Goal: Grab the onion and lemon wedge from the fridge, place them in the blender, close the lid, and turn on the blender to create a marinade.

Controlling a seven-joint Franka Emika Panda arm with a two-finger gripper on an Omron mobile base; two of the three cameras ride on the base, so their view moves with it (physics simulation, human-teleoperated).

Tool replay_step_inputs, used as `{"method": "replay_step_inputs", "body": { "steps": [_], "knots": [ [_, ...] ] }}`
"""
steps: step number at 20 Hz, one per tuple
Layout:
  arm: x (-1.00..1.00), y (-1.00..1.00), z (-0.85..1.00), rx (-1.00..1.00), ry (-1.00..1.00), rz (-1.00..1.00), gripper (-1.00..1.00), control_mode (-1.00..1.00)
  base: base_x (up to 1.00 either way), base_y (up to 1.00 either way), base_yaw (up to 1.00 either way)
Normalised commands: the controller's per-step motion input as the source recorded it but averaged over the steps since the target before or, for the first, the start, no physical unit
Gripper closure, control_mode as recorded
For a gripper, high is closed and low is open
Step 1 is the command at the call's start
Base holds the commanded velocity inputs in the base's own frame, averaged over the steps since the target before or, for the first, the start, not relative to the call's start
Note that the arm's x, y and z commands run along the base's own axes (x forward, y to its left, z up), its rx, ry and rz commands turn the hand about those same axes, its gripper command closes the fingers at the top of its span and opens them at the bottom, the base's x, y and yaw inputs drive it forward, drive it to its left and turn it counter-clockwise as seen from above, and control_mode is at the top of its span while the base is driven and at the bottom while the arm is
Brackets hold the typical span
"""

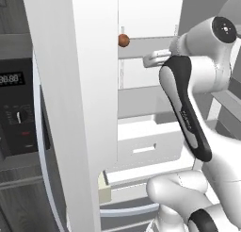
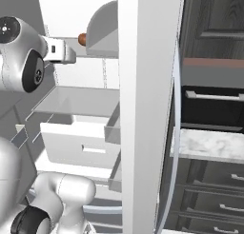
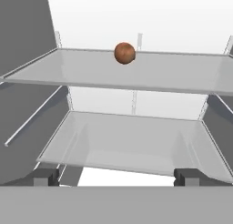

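**Onion dead ahead and one shelf up, jaws wide and empty**

There's the onion [image 3: 124, 53], a small reddish-brown ball sitting on the upper glass shelf [image 3: 182, 75] inside the fridge [image 1: 70, 108], toward the back of that shelf and close to the rear wall. From the hand view it sits almost on the centre line, a touch right of middle, and clearly above the line the fingers are pointing along. It's round, so there's no long axis to line up with; any approach angle across the ball should serve.

Work outward and the picture is simple. The shelf under the onion is bare around it. Below it comes a second shelf [image 3: 132, 145], and that lower shelf is what the gripper [image 3: 118, 175] is looking over right now. The two dark fingertips [image 3: 45, 176] stand at the bottom corners of the hand view, spread as wide as they go, with nothing between them.

From the left base view the onion [image 1: 123, 40] shows just past the edge of the thick white door, and the gripper [image 1: 153, 60] is to its right and a little lower, near but not touching. The right base view agrees: the onion [image 2: 82, 38] is just beyond the gripper [image 2: 69, 54], slightly higher.

So the move ahead, as I read it, turns on height: lift the hand to the level of the upper shelf, then push straight in. No lemon wedge can be picked out from here.
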Motion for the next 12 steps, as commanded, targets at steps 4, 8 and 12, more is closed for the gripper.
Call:
{"method": "replay_step_inputs", "body": {
  "steps": [4,8,12],
  "knots": [
    [0.41,0.07,0.02,0.0,0.01,0.0,-1.0,-1.0,0.0,0.0,0.0],
    [0.33,0.0,0.0,0.0,0.0,0.0,-1.0,-1.0,0.0,0.0,0.0],
    [0.33,0.0,0.0,0.0,0.0,0.0,-1.0,-1.0,0.0,0.0,0.0]
  ]
}}
